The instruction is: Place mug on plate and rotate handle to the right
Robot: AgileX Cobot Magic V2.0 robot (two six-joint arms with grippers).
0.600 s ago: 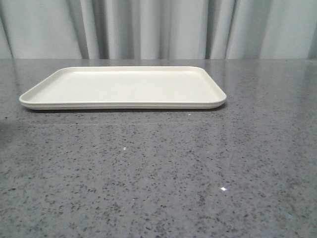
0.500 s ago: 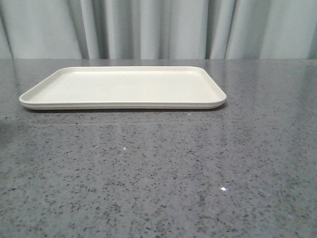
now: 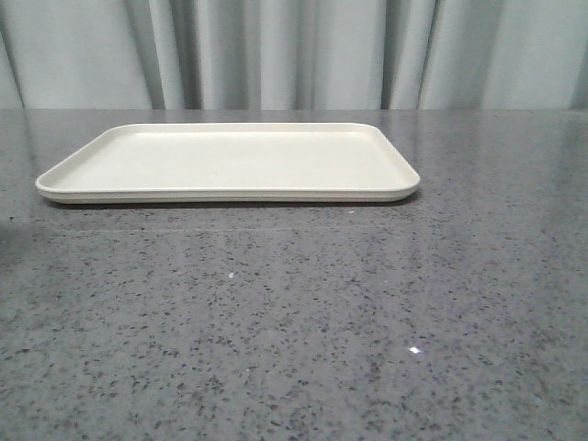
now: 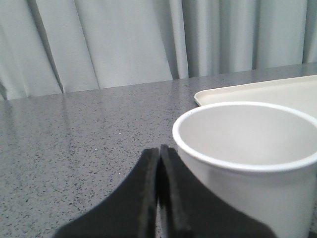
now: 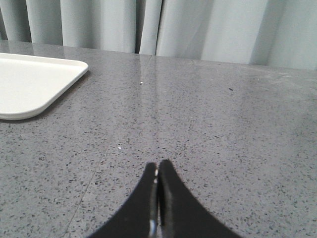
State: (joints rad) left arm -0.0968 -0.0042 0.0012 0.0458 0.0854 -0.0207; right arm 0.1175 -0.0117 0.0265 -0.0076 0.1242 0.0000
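The cream rectangular plate (image 3: pixel 230 163) lies flat on the grey speckled table, toward the back in the front view; nothing is on it. Neither arm shows in the front view. In the left wrist view the white mug (image 4: pixel 252 163) stands upright and empty on the table, right beside my left gripper (image 4: pixel 159 148), whose jaws are shut with nothing between them. The mug's handle is hidden. The plate's corner (image 4: pixel 257 91) shows just behind the mug. My right gripper (image 5: pixel 157 166) is shut over bare table, with the plate's corner (image 5: pixel 34 84) off to one side.
Pale grey curtains (image 3: pixel 294 55) hang behind the far edge of the table. The grey speckled tabletop (image 3: pixel 294 322) stretches in front of the plate.
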